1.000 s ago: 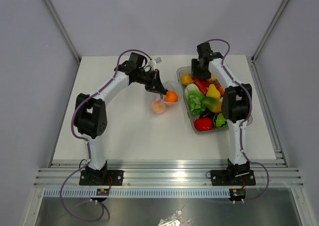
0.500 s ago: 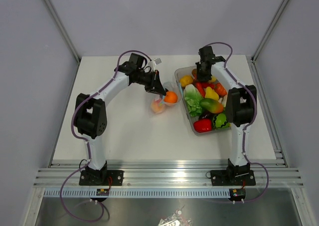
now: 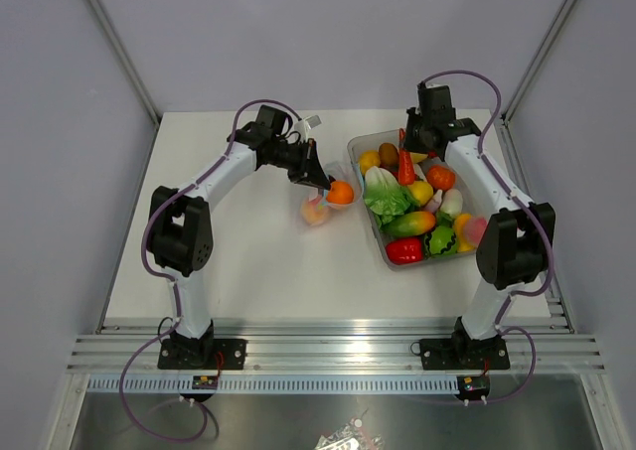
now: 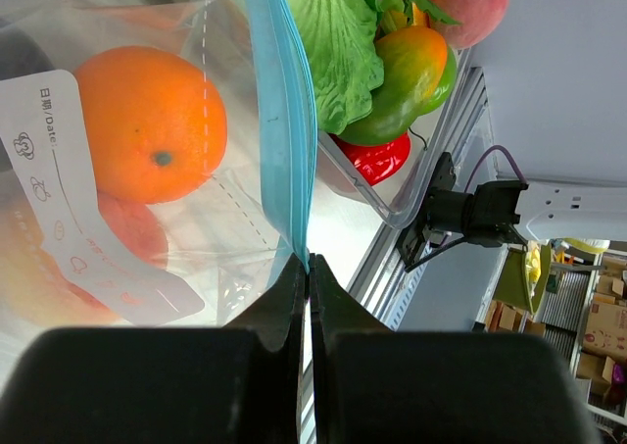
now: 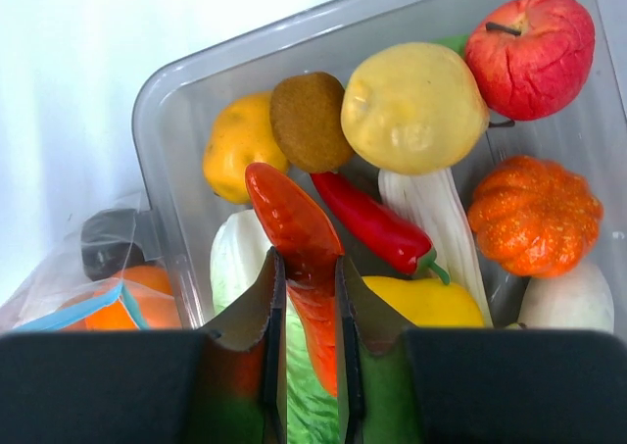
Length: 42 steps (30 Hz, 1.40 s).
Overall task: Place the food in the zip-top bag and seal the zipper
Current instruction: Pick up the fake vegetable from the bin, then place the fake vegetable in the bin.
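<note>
**Concealed, cropped and blurred items**

Left wrist view:
- The zip-top bag [image 4: 225,219] ran off the top and left edges.
- Its zipper [image 4: 279,121] vanished between the left fingers [image 4: 284,302], so the pinched stretch was unseen.
- A white label [image 4: 59,199] covered part of the orange [image 4: 147,121] and most of a reddish fruit [image 4: 132,233] beneath it. That fruit was blurred through the film and its kind could not be told.
- The lettuce [image 4: 333,32] and the peach [image 4: 470,3] were cropped by the top edge.

Right wrist view:
- The right fingers [image 5: 260,317] hid the lower end of the red-orange tapered piece [image 5: 294,219].
- The tray [image 5: 167,101] was cut by the right edge and covered below.
- A white rounded piece [image 5: 578,297] was cut off at the bottom.

Top view:
- The bag's outline was too faint to trace.
- The gap between the right fingers was too small to tell.
</note>
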Tool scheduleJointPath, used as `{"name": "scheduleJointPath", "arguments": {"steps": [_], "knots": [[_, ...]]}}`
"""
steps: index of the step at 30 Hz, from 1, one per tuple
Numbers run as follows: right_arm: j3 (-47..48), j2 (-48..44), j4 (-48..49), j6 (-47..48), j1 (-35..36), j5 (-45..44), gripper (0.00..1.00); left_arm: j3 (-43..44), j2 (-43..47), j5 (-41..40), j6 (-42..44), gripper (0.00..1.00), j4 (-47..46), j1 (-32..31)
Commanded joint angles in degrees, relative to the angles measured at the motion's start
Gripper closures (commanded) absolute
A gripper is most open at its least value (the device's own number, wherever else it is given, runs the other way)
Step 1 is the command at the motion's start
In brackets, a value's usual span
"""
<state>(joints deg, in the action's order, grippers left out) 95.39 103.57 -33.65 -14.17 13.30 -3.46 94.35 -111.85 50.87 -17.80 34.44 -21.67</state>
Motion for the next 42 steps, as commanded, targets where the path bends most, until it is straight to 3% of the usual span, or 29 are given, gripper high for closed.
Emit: {"name": "scheduleJointPath", "arguments": {"steps": [1,15,22,33,37,42], "knots": [[-1.97,-4.07,3.77,-2.00,0.32,-2.60,0.93,-0.21,3.31,-0.25,0.23,1.00,-1.48,0.23],[-4.95,-11.90,7.98,-4.99,0.41,-8.40,0.92,-1.27,3.40,-0.33,0.05,1.00,-1.83,0.23],[-3.64,-9.27,3.16,-4.81,0.06,-16.46,0.92,-1.09,3.48,-0.33,0.14,1.00,-1.65,0.31],[-4.17,-6.11,-3.78,-5.95,-4.86,-14.03,0.86,-1.01,3.40,-0.33,0.49,1.00,-1.48,0.23],[-1.27,-0.57,-9.85,-5.08,-5.92,-14.54,0.67,-1.09,3.31,-0.33,0.58,1.00,-1.48,0.23],[-2.23,-1.52,-7.31,-4.37,-5.48,-9.11,0.37,-0.83,3.13,-0.34,0.66,1.00,-1.39,0.23]]}}
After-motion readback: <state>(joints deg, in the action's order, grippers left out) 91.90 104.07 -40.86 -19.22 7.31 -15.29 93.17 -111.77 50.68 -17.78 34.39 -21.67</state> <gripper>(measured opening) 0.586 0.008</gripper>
